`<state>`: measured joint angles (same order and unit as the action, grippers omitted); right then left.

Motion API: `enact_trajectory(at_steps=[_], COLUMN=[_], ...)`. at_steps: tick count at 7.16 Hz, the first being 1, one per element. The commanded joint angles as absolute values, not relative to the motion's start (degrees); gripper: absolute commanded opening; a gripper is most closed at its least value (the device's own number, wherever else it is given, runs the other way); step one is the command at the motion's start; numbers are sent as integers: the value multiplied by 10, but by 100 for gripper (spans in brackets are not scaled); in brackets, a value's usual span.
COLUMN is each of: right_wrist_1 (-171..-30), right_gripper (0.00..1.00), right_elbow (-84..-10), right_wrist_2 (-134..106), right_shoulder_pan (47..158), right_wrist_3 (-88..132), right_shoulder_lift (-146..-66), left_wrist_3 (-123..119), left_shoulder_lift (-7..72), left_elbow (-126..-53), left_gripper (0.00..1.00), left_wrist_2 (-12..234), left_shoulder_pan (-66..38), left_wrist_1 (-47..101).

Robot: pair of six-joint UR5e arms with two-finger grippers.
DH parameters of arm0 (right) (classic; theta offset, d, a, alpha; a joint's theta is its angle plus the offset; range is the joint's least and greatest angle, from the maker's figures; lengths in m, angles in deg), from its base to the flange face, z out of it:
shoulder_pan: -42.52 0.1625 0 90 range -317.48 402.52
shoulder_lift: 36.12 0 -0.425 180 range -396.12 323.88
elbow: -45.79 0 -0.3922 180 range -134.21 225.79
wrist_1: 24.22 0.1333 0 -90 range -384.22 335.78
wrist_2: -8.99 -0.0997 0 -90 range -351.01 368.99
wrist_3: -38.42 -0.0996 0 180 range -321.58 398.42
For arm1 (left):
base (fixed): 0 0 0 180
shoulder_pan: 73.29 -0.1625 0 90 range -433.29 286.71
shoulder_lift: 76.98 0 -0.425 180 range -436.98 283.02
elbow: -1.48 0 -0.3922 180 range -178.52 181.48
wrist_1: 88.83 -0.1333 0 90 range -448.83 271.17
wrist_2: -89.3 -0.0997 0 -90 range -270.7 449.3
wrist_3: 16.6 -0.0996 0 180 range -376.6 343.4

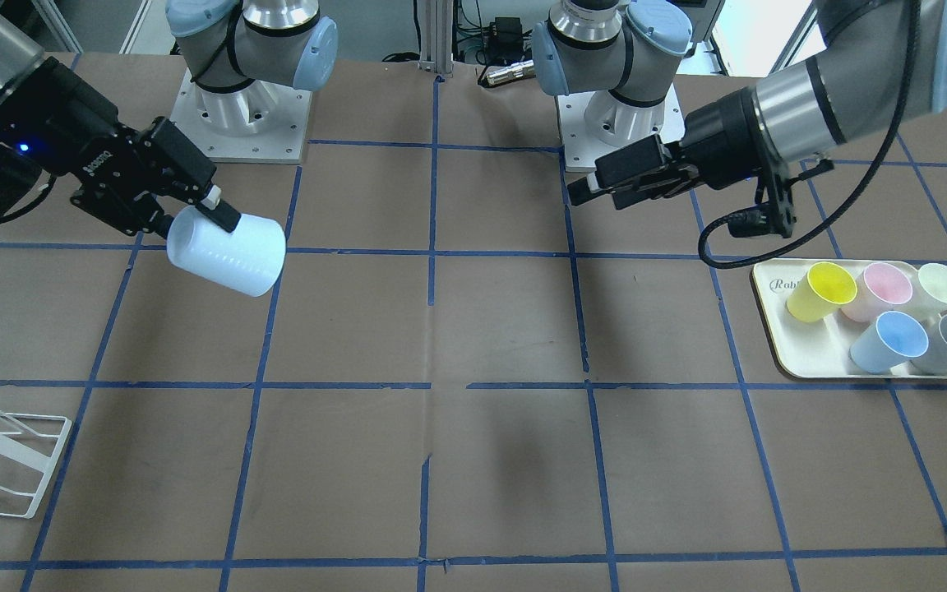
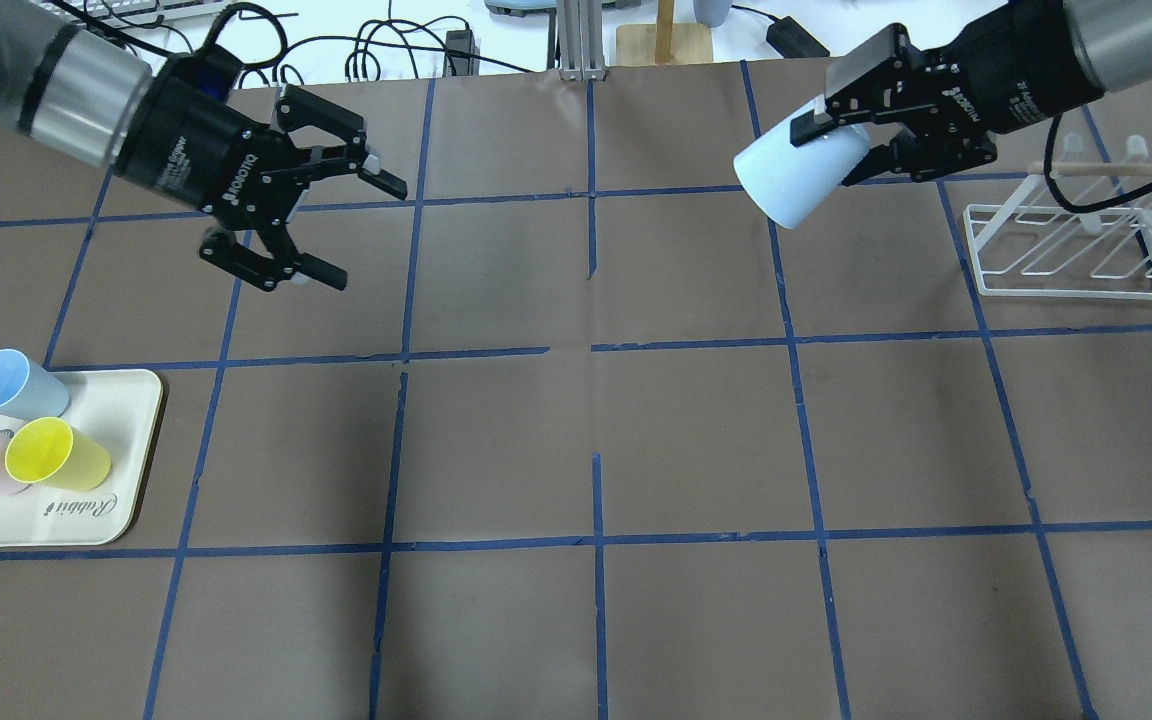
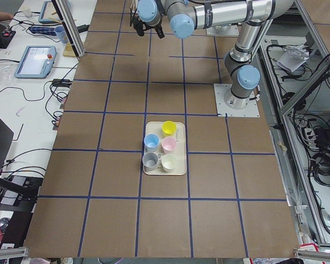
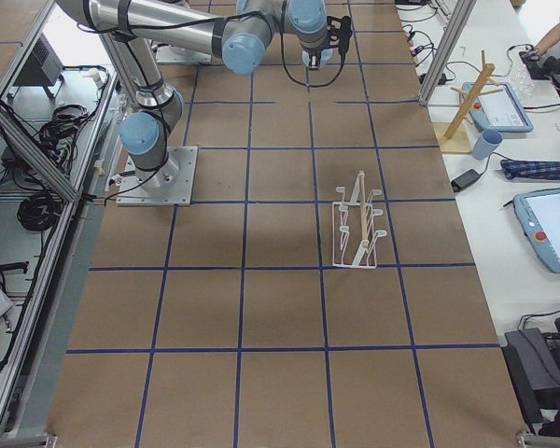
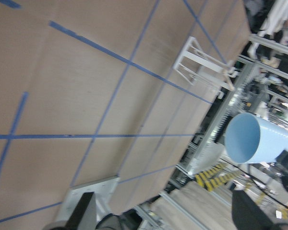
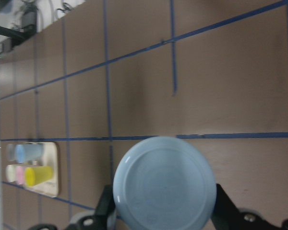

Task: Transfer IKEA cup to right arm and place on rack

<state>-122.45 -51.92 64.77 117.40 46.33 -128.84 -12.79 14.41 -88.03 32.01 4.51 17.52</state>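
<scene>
Right gripper (image 2: 833, 150) clasps the IKEA cup (image 2: 794, 178) in the air, near the rack (image 2: 1071, 276). Left gripper (image 2: 361, 232) hangs with fingers spread, empty.

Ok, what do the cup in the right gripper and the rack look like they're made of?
The IKEA cup is probably plastic. It is pale blue, opaque and evenly coloured, with a smooth satin surface, a thin rim and a moulded ring on its flat base. The rack looks like white-coated metal wire, going by its thin bent rods. Its pegs are pale, either wood or plastic; I cannot tell which.
</scene>
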Motion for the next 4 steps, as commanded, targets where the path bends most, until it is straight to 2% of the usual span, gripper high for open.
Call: enact_trajectory(at_steps=[1,2,4], right_wrist_1=[-1294,-1299,-1349], right_gripper=[19,13,11], right_elbow=[-525,-525,-526], right_wrist_2=[854,922,957], right_shoulder_pan=[1174,1170,1111], right_wrist_3=[481,523,555], right_shoulder_lift=[-1288,-1282,-1259], left_wrist_3=[-128,-129,-128], left_shoulder_lift=[121,104,94], left_elbow=[-843,-857,-885], left_gripper=[100,100,100], left_wrist_2=[111,62,-12], left_shoulder_pan=[48,56,90], left_wrist_1=[174,178,147])
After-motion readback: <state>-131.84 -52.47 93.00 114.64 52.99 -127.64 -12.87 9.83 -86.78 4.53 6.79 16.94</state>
